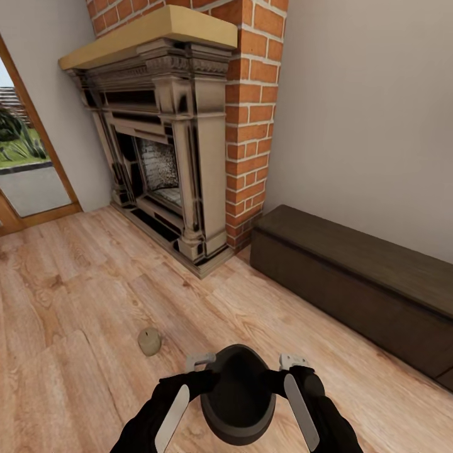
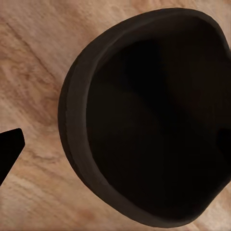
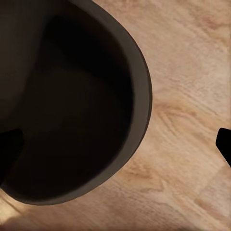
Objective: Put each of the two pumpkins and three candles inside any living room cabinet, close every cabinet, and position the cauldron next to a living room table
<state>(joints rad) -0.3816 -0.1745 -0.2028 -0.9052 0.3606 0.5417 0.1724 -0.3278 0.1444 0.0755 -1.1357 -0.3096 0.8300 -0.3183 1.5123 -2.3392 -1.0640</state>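
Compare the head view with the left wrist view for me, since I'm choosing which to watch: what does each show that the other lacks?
Head view alone: the fireplace, brick chimney, closed cabinet, a candle on the floor, both arms flanking the cauldron. Left wrist view alone: a close look into the cauldron's dark interior and one dark fingertip. Both: the cauldron and the wooden floor.

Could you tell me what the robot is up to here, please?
The robot has the dark cauldron between its two arms, the left end effector and right end effector at opposite sides of its rim, over the wood floor. A single candle sits on the floor ahead to its left. The long dark cabinet along the wall beside the brick fireplace looks closed.
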